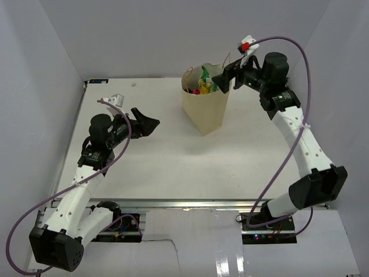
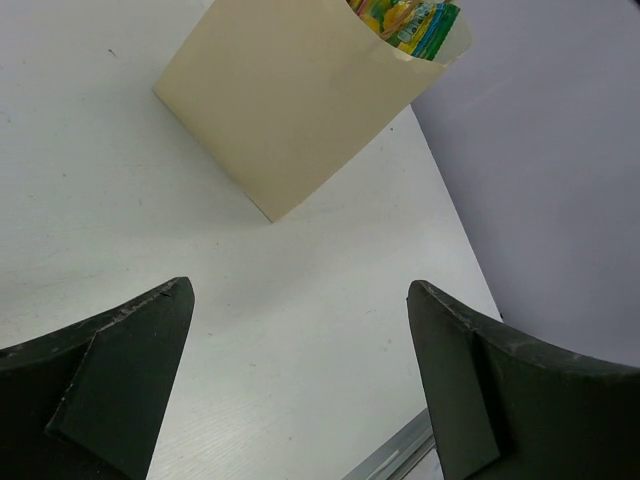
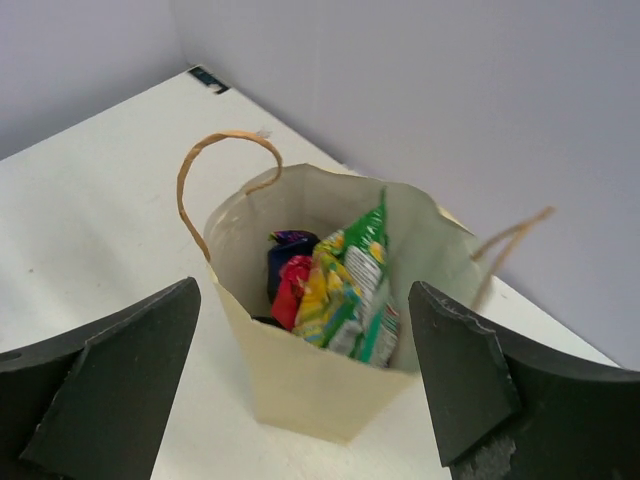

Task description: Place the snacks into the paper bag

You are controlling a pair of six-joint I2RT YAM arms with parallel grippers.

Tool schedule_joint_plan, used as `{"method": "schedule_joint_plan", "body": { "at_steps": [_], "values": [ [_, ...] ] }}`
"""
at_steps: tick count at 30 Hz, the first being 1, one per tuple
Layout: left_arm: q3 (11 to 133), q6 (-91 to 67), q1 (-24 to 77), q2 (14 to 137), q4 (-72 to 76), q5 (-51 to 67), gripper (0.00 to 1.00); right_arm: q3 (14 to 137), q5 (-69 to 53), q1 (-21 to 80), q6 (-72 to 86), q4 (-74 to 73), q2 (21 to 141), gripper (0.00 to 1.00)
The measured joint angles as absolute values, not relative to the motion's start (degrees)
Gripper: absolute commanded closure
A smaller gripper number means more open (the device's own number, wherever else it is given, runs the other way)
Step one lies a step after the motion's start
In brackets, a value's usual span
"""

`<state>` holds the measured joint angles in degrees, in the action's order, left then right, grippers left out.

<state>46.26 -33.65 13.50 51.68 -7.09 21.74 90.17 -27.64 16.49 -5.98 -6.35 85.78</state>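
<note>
At the far middle of the desk [image 1: 173,167] the paper bag [image 1: 206,112] stands upright, long axis vertical, mouth open to the top. The snacks [image 3: 340,290] sit inside it, standing on end. A green-yellow packet [image 3: 365,265] pokes up highest, a red-pink one [image 3: 290,290] is beside it, and a dark blue-purple one [image 3: 288,245] is behind that. Every packet that shows is inside the bag.

The right fingers [image 1: 221,81] hang just beside the bag's right rim, above mouth height. They are spread wide with nothing between them. In the right wrist view the bag mouth lies straight ahead and a little below, centred in the gap. One twisted handle [image 3: 225,160] arches up on the far-left rim and the other [image 3: 510,240] flops out to the right.

The left fingers [image 1: 147,122] are also spread and hold nothing. They are over bare desk, well apart from the bag. The bag lies ahead and to the right in the left wrist view, its flat side facing that arm.

The right arm is clearly the nearer one. Judged from the packets in the bag, the task looks at or near its end. Any further drop would go straight down through the mouth from the right side, and the main risk would be clipping the rim or the handle and tipping the bag.
</note>
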Motion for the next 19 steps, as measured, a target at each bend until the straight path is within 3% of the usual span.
{"method": "schedule_joint_plan", "body": {
  "at_steps": [9, 19],
  "values": [
    [51.3, -27.1, 13.5, 54.3, -10.7, 17.0, 0.02, 70.1, -7.6, 11.7, -6.2, -15.7, 62.7, 0.1],
    [51.3, -25.7, 13.5, 53.6, -11.6, 14.3, 0.02, 62.0, 4.4, 10.3, -3.1, -24.2, 52.8, 0.1]
  ]
}}
